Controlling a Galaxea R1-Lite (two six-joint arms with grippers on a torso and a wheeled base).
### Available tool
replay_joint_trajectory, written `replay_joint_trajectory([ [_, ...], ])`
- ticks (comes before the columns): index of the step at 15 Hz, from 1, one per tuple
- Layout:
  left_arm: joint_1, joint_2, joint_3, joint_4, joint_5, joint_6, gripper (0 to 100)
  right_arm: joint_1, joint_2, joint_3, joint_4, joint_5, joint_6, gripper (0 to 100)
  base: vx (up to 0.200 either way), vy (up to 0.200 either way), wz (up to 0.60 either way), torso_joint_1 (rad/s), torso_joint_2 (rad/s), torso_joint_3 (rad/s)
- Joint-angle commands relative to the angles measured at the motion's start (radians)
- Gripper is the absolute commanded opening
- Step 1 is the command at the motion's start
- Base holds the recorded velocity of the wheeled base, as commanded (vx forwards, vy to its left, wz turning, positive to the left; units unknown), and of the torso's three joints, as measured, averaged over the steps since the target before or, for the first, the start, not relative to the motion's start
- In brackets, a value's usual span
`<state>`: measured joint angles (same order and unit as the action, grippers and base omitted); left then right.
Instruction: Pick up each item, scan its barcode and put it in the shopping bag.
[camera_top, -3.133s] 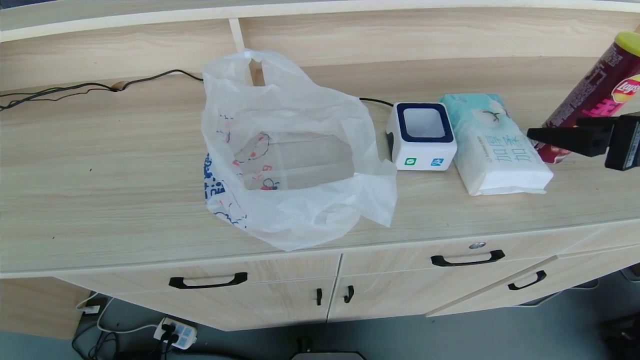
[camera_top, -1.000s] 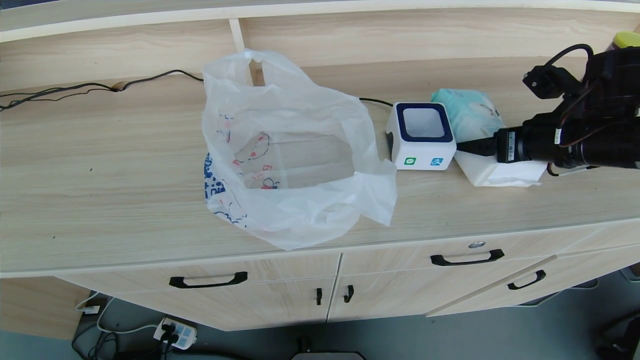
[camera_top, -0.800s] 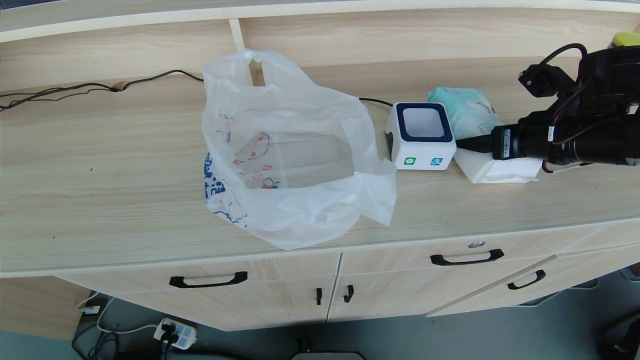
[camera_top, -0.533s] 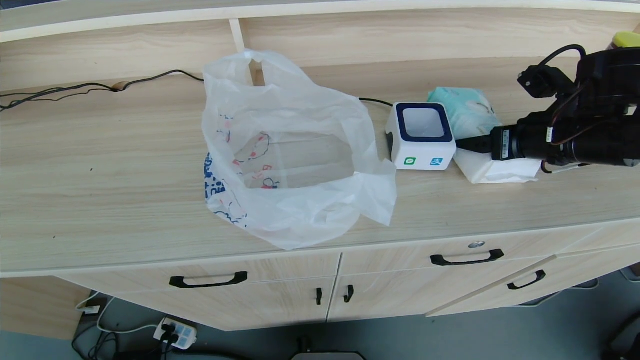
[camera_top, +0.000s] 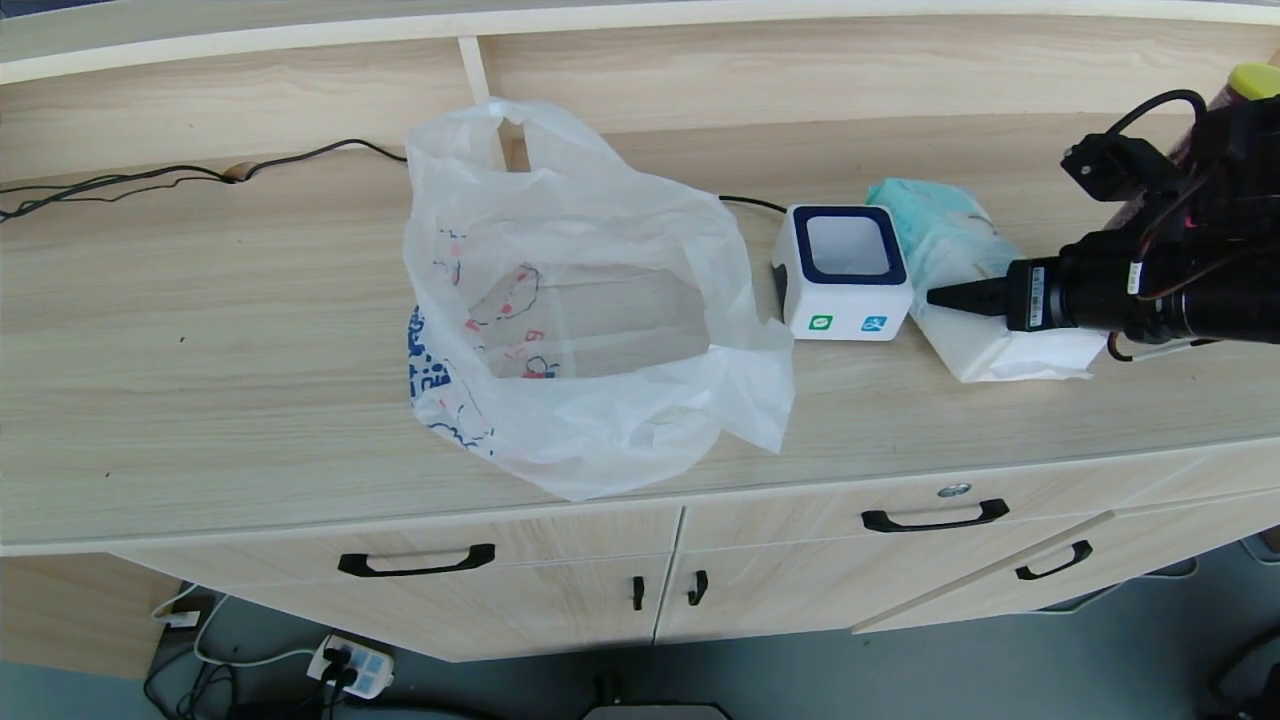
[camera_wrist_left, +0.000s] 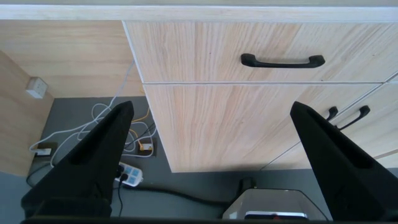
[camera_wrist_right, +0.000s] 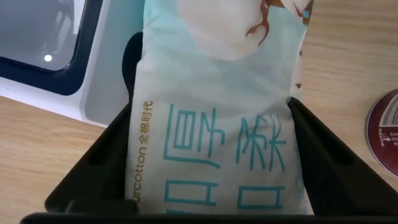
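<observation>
A teal and white tissue pack lies on the wooden counter, just right of the white scanner. My right gripper is closing on the tissue pack; its black fingers are at both long sides of the pack, and the wrapper bulges between them. Whether the pack is off the counter I cannot tell. The open white shopping bag stands left of the scanner. My left gripper hangs open below the counter, facing the cabinet fronts.
A dark red chips can with a yellow lid stands behind my right arm, its base close beside the pack. A black cable runs along the back left of the counter. Drawers with black handles sit below.
My right arm came in from the right and is closing on the tissue pack. In the last half second it shifted slightly right, taking the pack with it.
</observation>
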<state>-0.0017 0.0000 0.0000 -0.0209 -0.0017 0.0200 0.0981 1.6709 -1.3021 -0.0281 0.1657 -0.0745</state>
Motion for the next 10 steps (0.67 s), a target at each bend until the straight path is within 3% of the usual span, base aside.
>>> replay_joint_trajectory([
  [1, 0.0, 0.002, 0.0, -0.001, 0.0, 0.0, 100, 0.0, -0.043, -0.006, -0.007, 0.0, 0.002, 0, 0.0, 0.0, 0.0, 0.0, 0.0, 0.0],
  [9, 0.0, 0.002, 0.0, -0.001, 0.0, 0.0, 100, 0.0, -0.12, -0.005, -0.007, -0.006, -0.001, 0, 0.0, 0.0, 0.0, 0.0, 0.0, 0.0],
  [10, 0.0, 0.002, 0.0, -0.001, 0.0, 0.0, 100, 0.006, -0.209, 0.055, -0.006, -0.009, -0.001, 0, 0.0, 0.0, 0.0, 0.0, 0.0, 0.0],
])
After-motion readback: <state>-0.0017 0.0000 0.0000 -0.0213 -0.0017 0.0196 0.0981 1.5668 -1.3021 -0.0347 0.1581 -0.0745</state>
